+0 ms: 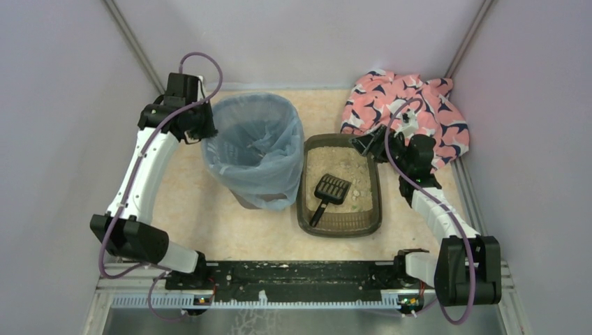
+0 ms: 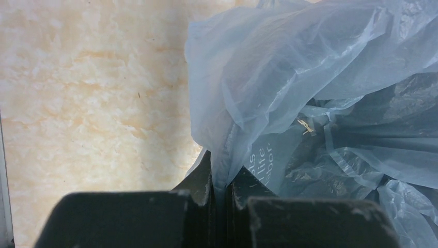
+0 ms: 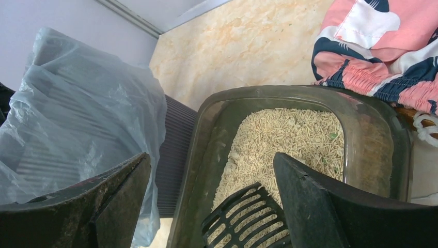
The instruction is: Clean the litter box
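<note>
The dark brown litter box (image 1: 301, 204) with beige litter sits right of centre. A black slotted scoop (image 1: 330, 190) lies in it, handle toward the near rim. My left gripper (image 1: 206, 132) is at the far-left rim of the round bin and is shut on its blue bag (image 1: 255, 143); the left wrist view shows the film pinched between the fingers (image 2: 204, 182). My right gripper (image 1: 363, 144) is open and empty above the box's far end. In the right wrist view the gripper (image 3: 212, 160) hangs over the box wall (image 3: 202, 135) and the scoop (image 3: 248, 217).
The bin stands just left of the litter box, almost touching it; its ribbed side (image 3: 175, 155) shows by the box. A pink patterned cloth (image 1: 408, 112) lies at the back right, behind the right arm. Walls close in on both sides.
</note>
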`<state>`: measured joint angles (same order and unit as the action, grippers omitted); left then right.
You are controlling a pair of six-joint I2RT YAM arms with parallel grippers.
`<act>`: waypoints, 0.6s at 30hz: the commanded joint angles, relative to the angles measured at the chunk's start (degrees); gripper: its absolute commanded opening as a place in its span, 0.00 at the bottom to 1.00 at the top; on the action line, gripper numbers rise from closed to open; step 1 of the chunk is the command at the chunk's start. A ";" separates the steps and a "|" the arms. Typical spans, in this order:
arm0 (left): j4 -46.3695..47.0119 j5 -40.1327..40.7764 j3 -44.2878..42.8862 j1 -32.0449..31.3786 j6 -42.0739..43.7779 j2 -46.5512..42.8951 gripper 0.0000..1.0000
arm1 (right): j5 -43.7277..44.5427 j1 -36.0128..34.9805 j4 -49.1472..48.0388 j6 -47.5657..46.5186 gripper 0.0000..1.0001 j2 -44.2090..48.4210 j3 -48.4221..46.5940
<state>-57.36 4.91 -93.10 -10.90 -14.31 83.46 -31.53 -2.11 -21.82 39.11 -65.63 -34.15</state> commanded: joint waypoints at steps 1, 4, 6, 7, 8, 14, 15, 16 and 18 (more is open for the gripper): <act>3.88 4.58 -2.24 0.17 0.14 -0.06 0.00 | 0.43 0.04 -2.80 -1.63 0.89 1.39 0.23; 4.17 5.16 0.02 0.17 -0.71 -2.00 0.34 | 0.76 0.12 -2.21 -2.06 0.89 1.53 0.19; 4.43 6.78 1.41 0.17 -1.30 -3.81 0.79 | 0.97 -0.01 -1.13 -2.51 0.89 1.87 -0.09; 4.37 8.01 1.55 0.17 -1.60 -4.70 0.95 | 1.25 0.08 -0.47 -2.83 0.89 2.24 -0.32; 4.44 9.74 1.55 0.17 -1.95 -5.57 0.98 | 1.70 0.08 0.49 -3.34 0.89 2.63 -0.52; 7.36 7.10 -0.44 -0.16 -2.70 -12.27 0.98 | 11.27 -5.51 13.90 -13.70 0.89 2.94 -7.39; 8.04 5.61 -0.23 -0.56 -3.16 -13.28 0.98 | 14.03 -7.95 16.71 -15.89 0.88 2.04 -9.48; 8.66 4.98 0.30 -1.19 -3.98 -14.45 0.99 | 16.71 -10.82 19.50 -17.79 0.87 0.58 -11.71; 12.12 4.16 3.64 -2.87 -4.95 -17.55 0.99 | 20.17 -15.99 24.37 -19.95 0.85 -3.17 -15.81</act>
<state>-51.68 12.08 -91.77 -11.46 -16.88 70.72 -20.99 -9.56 -7.01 28.12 -64.93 -40.29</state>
